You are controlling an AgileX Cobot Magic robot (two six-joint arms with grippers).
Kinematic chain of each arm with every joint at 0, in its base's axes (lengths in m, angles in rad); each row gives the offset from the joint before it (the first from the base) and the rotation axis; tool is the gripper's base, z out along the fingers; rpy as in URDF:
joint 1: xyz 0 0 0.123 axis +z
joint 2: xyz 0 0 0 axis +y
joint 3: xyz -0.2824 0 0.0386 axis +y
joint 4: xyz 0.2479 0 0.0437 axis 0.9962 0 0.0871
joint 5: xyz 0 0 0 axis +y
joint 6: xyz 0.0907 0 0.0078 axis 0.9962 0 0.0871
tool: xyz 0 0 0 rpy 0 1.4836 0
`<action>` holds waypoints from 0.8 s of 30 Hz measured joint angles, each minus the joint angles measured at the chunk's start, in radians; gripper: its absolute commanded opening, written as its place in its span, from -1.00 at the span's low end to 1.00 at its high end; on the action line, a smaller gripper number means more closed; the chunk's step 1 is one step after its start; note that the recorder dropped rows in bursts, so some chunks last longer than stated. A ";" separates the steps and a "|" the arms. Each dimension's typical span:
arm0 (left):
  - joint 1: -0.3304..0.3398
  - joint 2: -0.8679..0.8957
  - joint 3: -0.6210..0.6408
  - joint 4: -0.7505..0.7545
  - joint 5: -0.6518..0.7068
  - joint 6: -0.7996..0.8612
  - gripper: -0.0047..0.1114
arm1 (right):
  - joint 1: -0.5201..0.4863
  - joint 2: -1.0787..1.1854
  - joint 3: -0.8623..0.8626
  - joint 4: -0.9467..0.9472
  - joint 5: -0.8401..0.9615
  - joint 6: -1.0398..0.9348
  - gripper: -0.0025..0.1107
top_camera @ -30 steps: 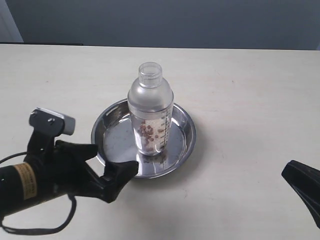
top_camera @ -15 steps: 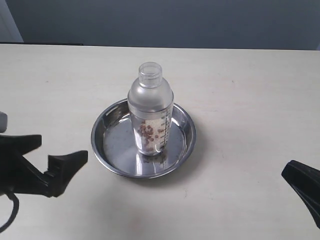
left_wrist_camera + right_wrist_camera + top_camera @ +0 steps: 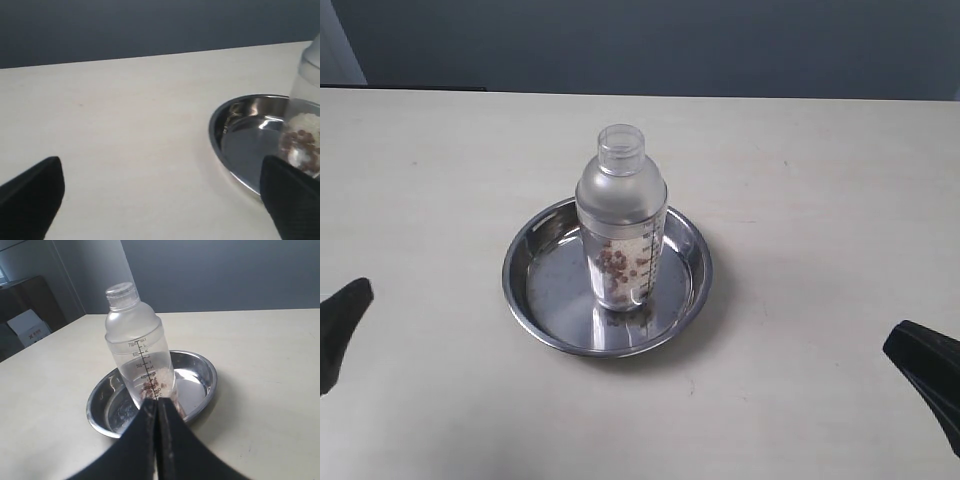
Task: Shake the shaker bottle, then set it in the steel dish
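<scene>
The shaker bottle [image 3: 620, 225] stands upright in the middle of the steel dish [image 3: 516, 285], with brown and white bits at its bottom. Nothing holds it. My left gripper [image 3: 162, 200] is open wide over bare table, to the left of the dish [image 3: 235, 145] and apart from the bottle [image 3: 305, 125]. In the exterior view only one of its fingers [image 3: 342, 315] shows, at the left edge. My right gripper [image 3: 157, 412] is shut with nothing in it. It points at the bottle [image 3: 135, 345] and dish [image 3: 202, 372] from a distance, low at the right edge [image 3: 925, 372].
The pale tabletop [image 3: 800, 180] stretches all round the dish. A dark wall runs behind the table's far edge [image 3: 650, 95]. A cardboard box [image 3: 27, 325] sits off the table in the background.
My left arm has pulled back leftward from the dish's front-left rim, almost leaving the exterior view. The bottle, the dish and the right gripper have stayed still.
</scene>
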 measured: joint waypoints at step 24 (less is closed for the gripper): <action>0.170 -0.346 0.007 0.050 0.316 0.004 0.88 | 0.000 0.000 0.000 0.000 0.000 0.000 -0.97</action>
